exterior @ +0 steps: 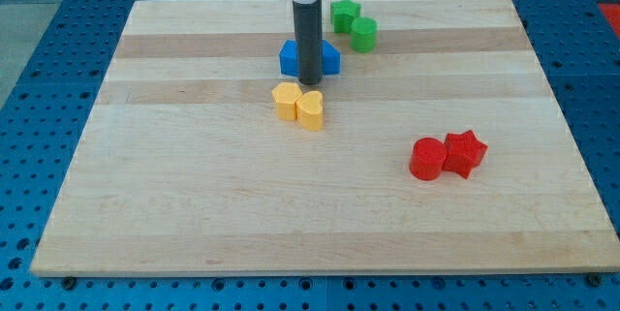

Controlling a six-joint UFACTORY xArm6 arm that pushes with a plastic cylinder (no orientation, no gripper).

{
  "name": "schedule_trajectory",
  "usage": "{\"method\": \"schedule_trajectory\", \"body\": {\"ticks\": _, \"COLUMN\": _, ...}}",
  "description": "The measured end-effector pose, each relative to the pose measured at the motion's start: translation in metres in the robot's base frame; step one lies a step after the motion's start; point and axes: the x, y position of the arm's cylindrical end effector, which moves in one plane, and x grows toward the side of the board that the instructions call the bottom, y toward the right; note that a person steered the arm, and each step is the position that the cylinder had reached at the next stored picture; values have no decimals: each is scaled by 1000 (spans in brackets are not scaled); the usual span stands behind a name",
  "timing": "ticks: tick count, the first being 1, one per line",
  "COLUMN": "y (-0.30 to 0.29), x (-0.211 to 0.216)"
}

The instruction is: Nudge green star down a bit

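Observation:
The green star [345,14] lies near the view's top, right of centre, touching a green cylinder [364,34] just below and to its right. My tip [310,81] stands on the board in front of two blue blocks [290,57], which the rod partly hides. The tip is below and to the left of the green star, apart from it, and just above the yellow pair.
A yellow hexagon [286,100] and a yellow heart [310,109] touch each other just below the tip. A red cylinder [426,159] and a red star [464,152] sit together at the view's right. The wooden board [194,204] lies on a blue perforated table.

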Motion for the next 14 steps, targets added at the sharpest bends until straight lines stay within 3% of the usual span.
{"method": "schedule_trajectory", "body": {"ticks": 3, "y": 0, "x": -23}}
{"method": "schedule_trajectory", "body": {"ticks": 4, "y": 2, "x": 18}}
{"method": "schedule_trajectory", "body": {"ticks": 6, "y": 64, "x": 24}}
{"method": "schedule_trajectory", "body": {"ticks": 9, "y": 138, "x": -73}}
{"method": "schedule_trajectory", "body": {"ticks": 12, "y": 115, "x": -175}}
{"method": "schedule_trajectory", "body": {"ticks": 14, "y": 46, "x": -173}}
